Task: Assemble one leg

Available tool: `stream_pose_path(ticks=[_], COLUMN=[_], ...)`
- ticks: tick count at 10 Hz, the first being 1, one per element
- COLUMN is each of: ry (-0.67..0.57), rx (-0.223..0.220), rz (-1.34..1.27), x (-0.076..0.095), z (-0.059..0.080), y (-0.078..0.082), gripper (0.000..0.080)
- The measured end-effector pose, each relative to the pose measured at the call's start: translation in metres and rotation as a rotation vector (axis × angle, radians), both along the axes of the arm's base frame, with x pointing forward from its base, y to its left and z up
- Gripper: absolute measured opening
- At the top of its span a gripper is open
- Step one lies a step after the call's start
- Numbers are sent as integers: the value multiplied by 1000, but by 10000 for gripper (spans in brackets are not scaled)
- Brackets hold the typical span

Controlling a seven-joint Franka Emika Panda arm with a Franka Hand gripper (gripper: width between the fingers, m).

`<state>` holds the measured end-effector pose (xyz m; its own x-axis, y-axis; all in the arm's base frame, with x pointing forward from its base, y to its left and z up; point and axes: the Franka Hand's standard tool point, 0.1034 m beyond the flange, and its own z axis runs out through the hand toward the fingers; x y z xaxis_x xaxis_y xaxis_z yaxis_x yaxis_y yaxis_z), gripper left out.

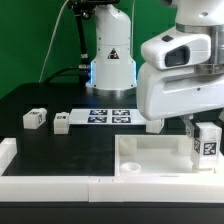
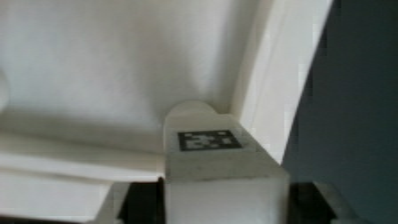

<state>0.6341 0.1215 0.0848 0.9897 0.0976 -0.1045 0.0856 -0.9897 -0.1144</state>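
My gripper (image 1: pixel 207 128) is shut on a leg (image 1: pixel 208 143), a small white oblong block with a black-and-white tag, and holds it upright over the right end of the large white tray-like piece (image 1: pixel 150 157). In the wrist view the held leg (image 2: pixel 215 150) sits between my dark fingers (image 2: pixel 143 202) and points toward a rounded inner corner of the tray piece (image 2: pixel 107 90). Two more legs lie on the black table at the exterior view's left, one (image 1: pixel 34 118) further left and one (image 1: pixel 62 122) beside the marker board.
The marker board (image 1: pixel 107 116) lies flat behind the tray piece. The arm's base (image 1: pixel 111 60) stands at the back. A white wall (image 1: pixel 40 180) runs along the table's front edge and left side.
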Motion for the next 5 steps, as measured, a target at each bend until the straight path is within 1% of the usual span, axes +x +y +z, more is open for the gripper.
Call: stream_pose_path(ticks=[1, 2, 3, 5], ry=[12, 30, 31, 50], rx=[-7, 0, -14, -41], rz=[-101, -249, -412, -650], x=[0, 0, 1, -2], z=[0, -1, -1, -1], y=[0, -2, 0, 4], gripper=[301, 301, 301, 301])
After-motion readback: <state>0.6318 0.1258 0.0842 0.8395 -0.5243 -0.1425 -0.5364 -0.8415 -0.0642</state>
